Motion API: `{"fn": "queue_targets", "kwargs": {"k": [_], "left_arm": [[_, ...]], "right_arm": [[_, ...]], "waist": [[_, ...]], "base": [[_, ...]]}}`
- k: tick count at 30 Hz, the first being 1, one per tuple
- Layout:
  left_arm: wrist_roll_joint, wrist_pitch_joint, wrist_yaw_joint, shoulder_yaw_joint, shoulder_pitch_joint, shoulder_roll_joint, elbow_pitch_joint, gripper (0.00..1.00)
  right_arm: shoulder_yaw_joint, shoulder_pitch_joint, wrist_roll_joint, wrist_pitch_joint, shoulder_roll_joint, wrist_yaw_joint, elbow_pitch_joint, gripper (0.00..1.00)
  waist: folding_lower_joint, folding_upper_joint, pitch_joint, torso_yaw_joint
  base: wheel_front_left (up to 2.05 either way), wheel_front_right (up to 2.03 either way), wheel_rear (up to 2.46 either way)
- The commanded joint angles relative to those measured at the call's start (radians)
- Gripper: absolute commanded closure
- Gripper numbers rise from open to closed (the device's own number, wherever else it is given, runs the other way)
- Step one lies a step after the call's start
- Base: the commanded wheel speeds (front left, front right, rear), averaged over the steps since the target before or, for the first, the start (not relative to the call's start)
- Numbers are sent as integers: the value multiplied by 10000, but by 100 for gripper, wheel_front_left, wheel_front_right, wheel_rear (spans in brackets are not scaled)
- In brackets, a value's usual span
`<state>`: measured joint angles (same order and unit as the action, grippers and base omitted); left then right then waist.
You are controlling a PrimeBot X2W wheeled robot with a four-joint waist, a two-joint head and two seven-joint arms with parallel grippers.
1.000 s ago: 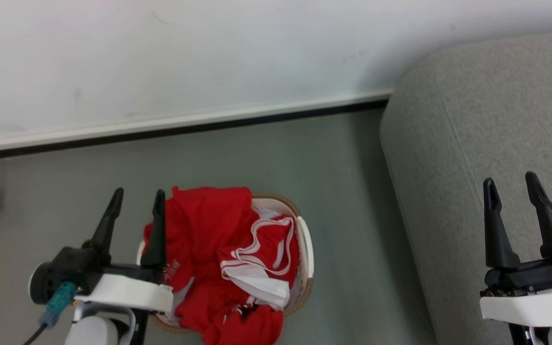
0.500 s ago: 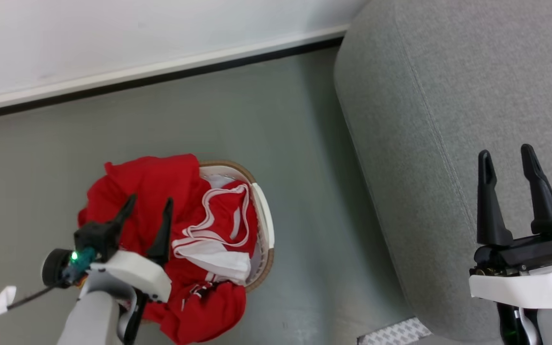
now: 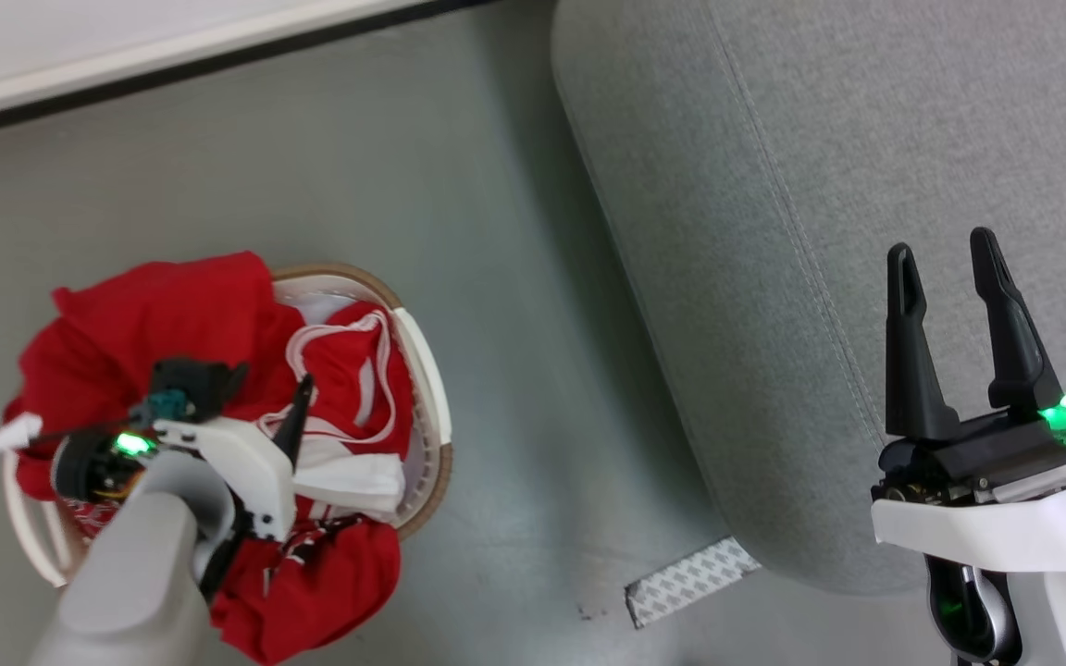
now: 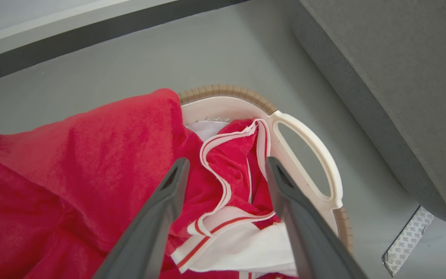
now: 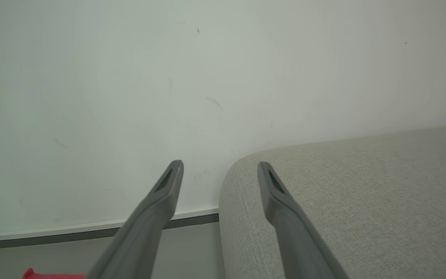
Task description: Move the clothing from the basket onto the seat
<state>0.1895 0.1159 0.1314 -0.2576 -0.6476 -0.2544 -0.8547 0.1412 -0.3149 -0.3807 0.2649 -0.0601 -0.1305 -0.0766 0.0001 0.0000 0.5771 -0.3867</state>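
Left wrist view: left gripper (image 4: 225, 170), fingers spread wide and gripping nothing, hangs over the clothing (image 4: 91, 155) heaped in the basket (image 4: 312, 143), jersey trim showing between them.

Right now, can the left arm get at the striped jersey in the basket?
Probably yes: the left pincer is open, poised right over the jersey lying atop the pile in the basket, nothing between them.

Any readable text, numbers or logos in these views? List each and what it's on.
No text can be read.
red clothing: pale marks low in the pile, too small to read.
patterned floor strip: repeating print, too blurred to read.
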Motion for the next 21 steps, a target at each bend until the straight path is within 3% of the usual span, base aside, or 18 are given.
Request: {"fn": "queue_targets", "kwargs": {"k": [1, 14, 21], "left_arm": [[35, -58, -24, -20, -133, -149, -60, 0], [770, -1811, -25, -1461, -1172, -1449, -1305, 0], [663, -2204, -24, -1789, -1246, -1620, -2075, 0]], "right_arm": [[-1, -139, -124, -9, 48, -4, -60, 0], [135, -281, -877, -10, 101, -4, -110, 0], [192, -208, -1132, -10, 105, -4, -76, 0]], "waist": [[-1, 0, 303, -294], [-1, 0, 1383, -1300], [-1, 0, 1649, -1692]], "base": [[0, 0, 0], [0, 0, 0], [0, 0, 0]]}}
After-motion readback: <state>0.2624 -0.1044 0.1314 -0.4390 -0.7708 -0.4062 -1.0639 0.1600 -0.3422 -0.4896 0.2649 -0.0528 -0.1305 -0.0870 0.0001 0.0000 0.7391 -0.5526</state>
